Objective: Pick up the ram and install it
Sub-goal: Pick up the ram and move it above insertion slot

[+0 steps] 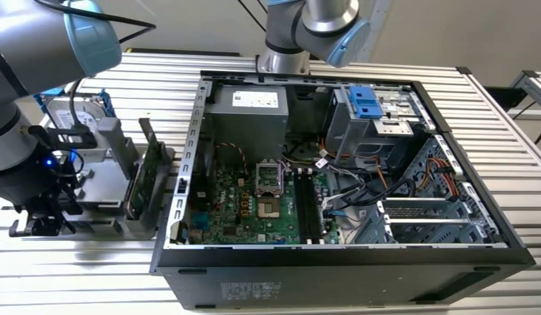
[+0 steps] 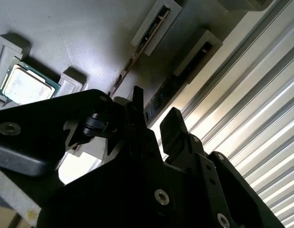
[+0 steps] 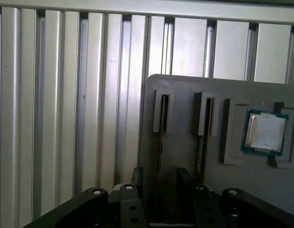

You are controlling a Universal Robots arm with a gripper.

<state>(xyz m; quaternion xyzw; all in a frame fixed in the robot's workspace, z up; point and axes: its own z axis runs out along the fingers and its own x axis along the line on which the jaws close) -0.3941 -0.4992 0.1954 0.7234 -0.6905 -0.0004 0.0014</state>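
Note:
The ram (image 3: 159, 137) stands on edge in a slotted grey holder (image 3: 184, 156), the stick farther from the processor chip. In the second wrist view the ram (image 2: 162, 96) shows dark chips along its side. My gripper (image 3: 159, 175) is open, and its two black fingers (image 3: 137, 176) straddle the ram; I cannot tell whether they touch it. The same open gripper (image 2: 155, 115) shows in the second wrist view. In the exterior view the gripper (image 1: 44, 220) hangs low over the holder, at the exterior view's left of the open computer case (image 1: 446, 151).
A second thin stick (image 3: 202, 142) stands in the neighbouring slot, and a processor chip (image 3: 265, 133) lies beside it. An upright green card (image 1: 144, 174) and a hard drive (image 1: 73, 115) stand nearby. Dark memory slots (image 1: 307, 210) run along the motherboard. The table is ribbed metal.

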